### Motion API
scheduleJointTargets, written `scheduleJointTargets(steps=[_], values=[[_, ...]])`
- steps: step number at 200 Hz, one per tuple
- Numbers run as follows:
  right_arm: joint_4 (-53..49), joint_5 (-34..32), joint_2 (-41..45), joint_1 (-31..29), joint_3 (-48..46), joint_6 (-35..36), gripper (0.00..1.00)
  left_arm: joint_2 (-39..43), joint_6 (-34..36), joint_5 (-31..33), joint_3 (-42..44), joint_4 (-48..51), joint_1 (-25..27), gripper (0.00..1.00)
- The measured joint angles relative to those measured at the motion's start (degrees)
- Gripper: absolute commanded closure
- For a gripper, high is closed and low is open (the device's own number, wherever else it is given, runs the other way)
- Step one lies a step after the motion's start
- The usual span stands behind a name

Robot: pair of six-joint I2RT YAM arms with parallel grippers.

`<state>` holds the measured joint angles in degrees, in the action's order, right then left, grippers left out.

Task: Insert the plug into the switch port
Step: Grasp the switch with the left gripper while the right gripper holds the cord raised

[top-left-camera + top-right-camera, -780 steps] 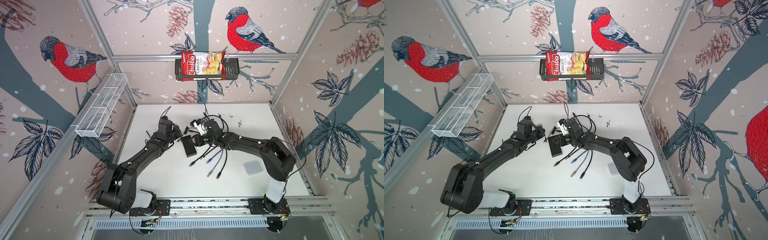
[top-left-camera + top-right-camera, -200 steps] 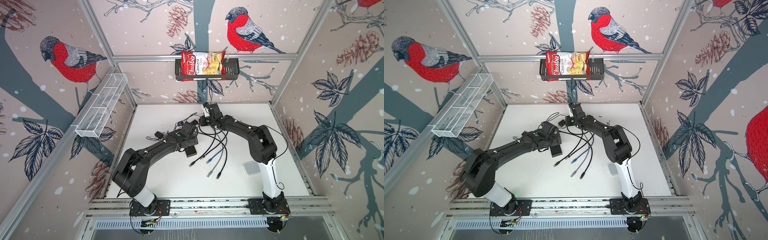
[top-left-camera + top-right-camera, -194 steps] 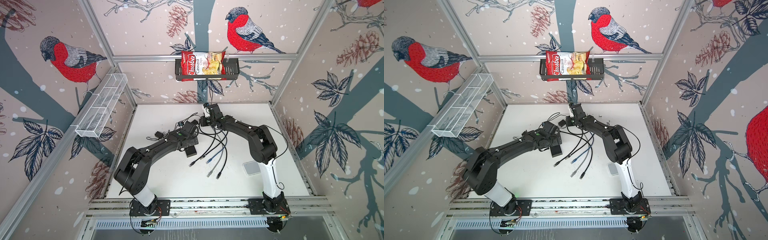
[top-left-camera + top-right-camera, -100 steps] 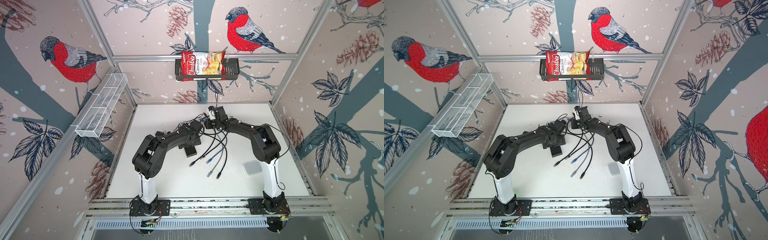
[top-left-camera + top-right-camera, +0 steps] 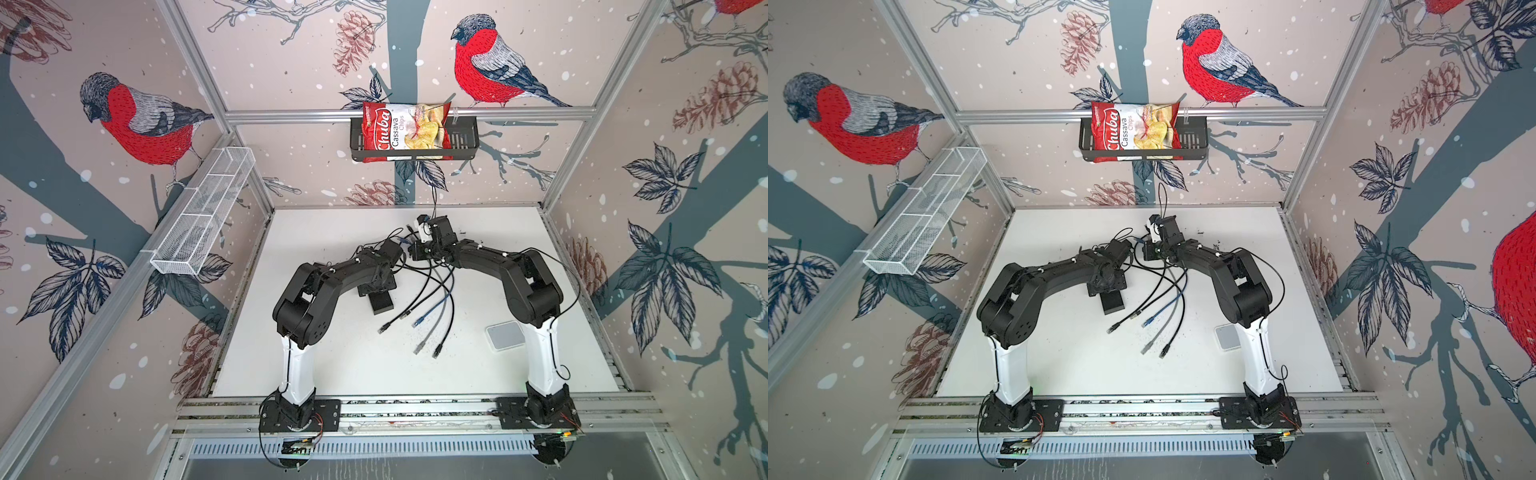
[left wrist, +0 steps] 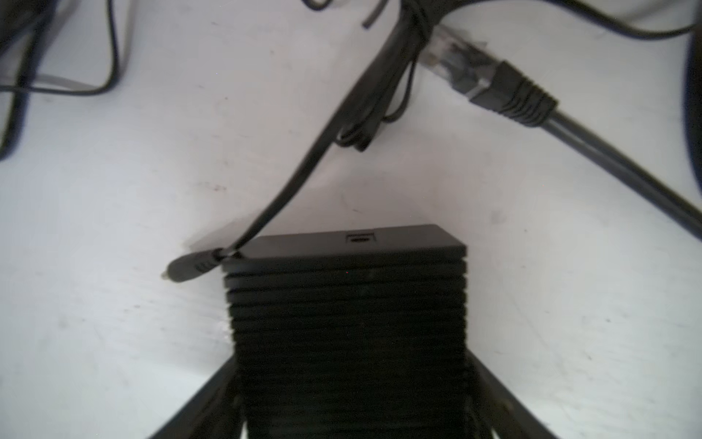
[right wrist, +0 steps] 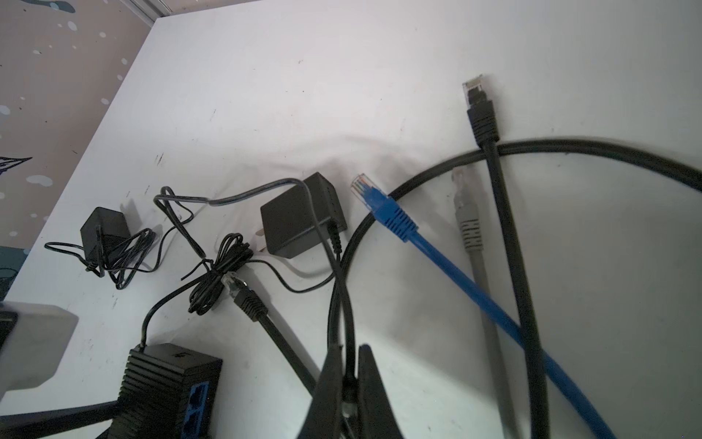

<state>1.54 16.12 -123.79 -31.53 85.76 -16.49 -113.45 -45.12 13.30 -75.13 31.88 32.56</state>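
The right gripper (image 7: 347, 351) is clenching its jaws on a black cable (image 7: 569, 146) near the switch (image 7: 163, 376); the left gripper (image 6: 349, 365) is straddling it, jaws' grip unclear.

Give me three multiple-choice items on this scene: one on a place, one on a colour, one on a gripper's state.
1. The chips bag sits: A) on the table; B) in the black wall basket; C) in the white mesh basket.
2. The switch has ports coloured: A) red; B) yellow; C) blue.
3. The right gripper is: A) open, empty; B) shut on a black cable; C) shut on the blue cable.
Answers: 1 B, the bag rests inside that basket on the back wall; 2 C, blue sockets show in the right wrist view; 3 B, it pinches the black cable.
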Motion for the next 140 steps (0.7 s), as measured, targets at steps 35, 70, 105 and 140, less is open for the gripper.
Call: scheduleJointTargets(steps=[35, 70, 105, 140], values=[[0.02, 0.44, 0.57, 0.31, -0.26, 0.00, 0.98, 1.55, 0.50, 0.42, 2.80, -3.13, 0.02, 0.52], [0.15, 1.73, 1.60, 0.28, -1.14, -0.22, 0.98, 6.69, 2.84, 1.01, 9.64, -7.10, 0.63, 0.57], [0.20, 3.34, 3.52, 0.28, -2.71, -1.40, 0.98, 15.10, 8.33, 3.98, 16.83, -14.21, 2.73, 0.55], [0.76, 5.16, 6.34, 0.11, -4.61, -1.70, 0.98, 24.52, 15.04, 6.08, 25.99, -24.55, 4.81, 0.55]])
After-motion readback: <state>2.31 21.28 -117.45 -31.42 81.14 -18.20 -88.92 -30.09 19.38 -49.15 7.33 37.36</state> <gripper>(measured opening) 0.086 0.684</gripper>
